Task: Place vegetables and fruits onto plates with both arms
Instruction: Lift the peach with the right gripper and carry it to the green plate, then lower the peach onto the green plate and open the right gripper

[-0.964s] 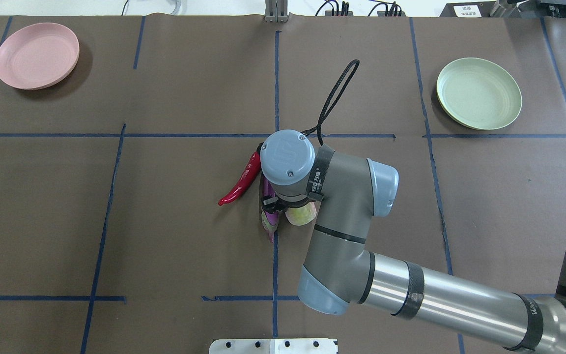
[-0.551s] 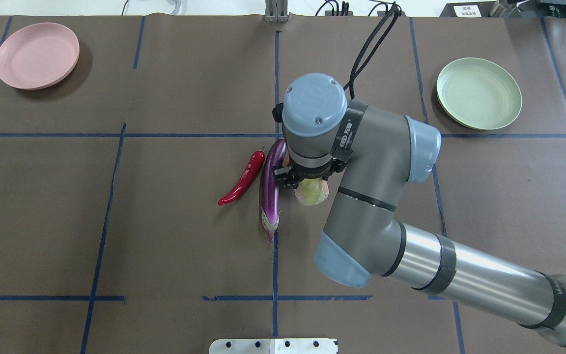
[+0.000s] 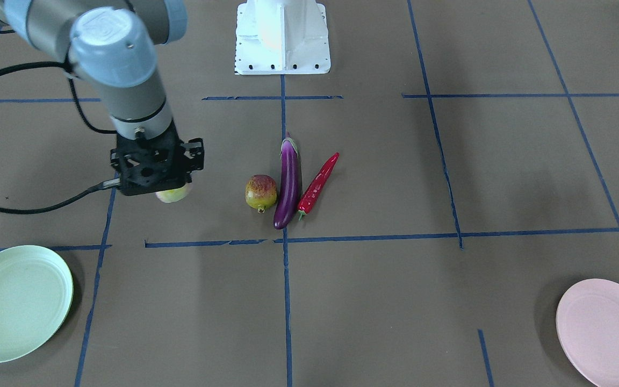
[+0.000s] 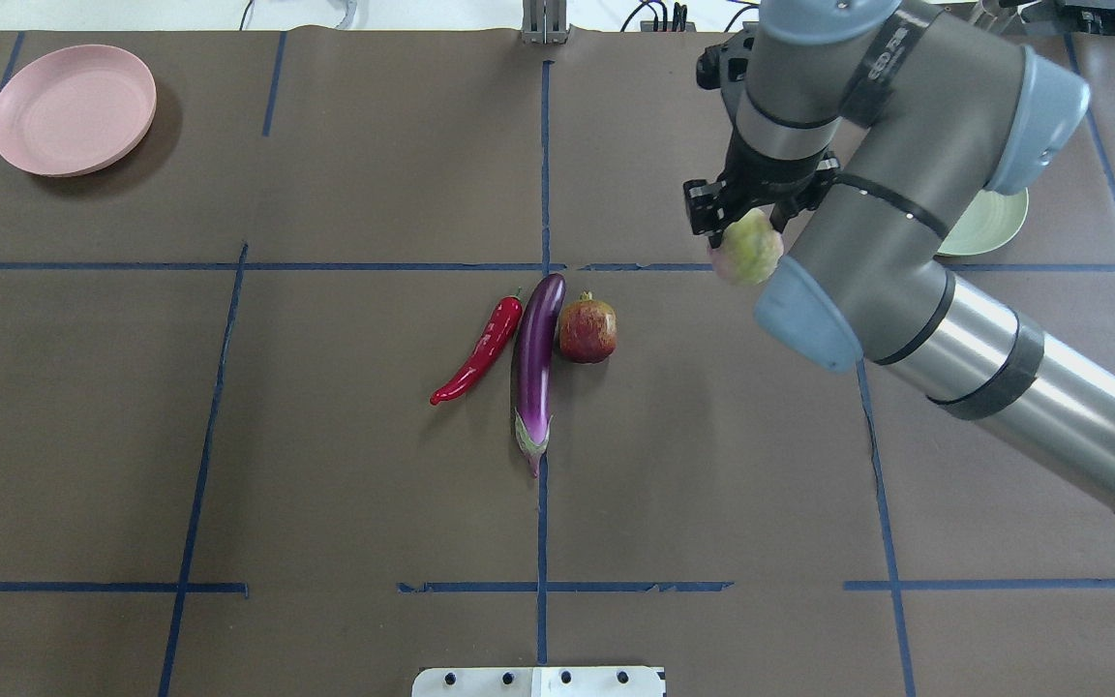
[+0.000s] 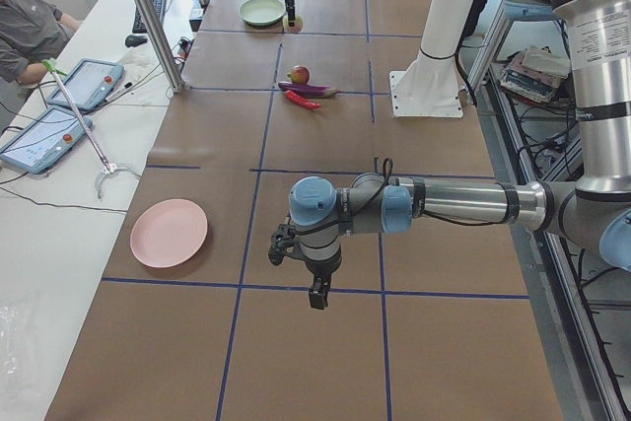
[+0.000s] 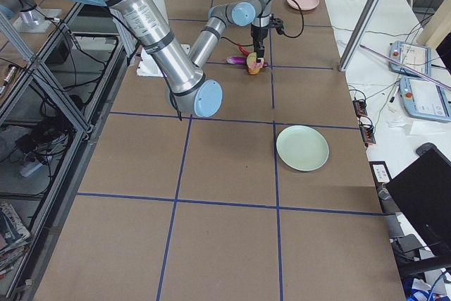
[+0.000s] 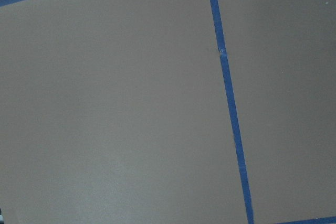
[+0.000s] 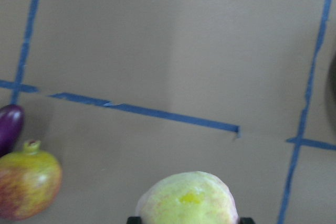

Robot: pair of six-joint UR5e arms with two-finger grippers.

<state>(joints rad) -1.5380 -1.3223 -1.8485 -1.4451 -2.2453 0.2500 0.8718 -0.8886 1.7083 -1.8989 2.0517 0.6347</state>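
**Item:** flat peach (image 4: 747, 250). Pinched from above in the right gripper (image 4: 749, 225) and carried clear of the table, between the produce cluster and the mint green plate (image 3: 16, 301).

**On the table:** pomegranate (image 4: 587, 331) against the eggplant (image 4: 535, 363), with the chili pepper (image 4: 480, 353) just beside. Pink plate (image 4: 72, 108) well apart, at the far corner.

**Left gripper** (image 5: 317, 295): well above the table near the pink plate. Spread or pressed together, cannot tell (seen only from the table's end).

**Hazards, as judged:**
- Slip from the pinch. Cause: rounded, smooth skin, with much of the fruit hanging below the fingers.
- Bounce or roll off the shallow rim. Cause: release from too high or off-centre.
- Plate nudged aside. Cause: descent onto the rim instead of the well.
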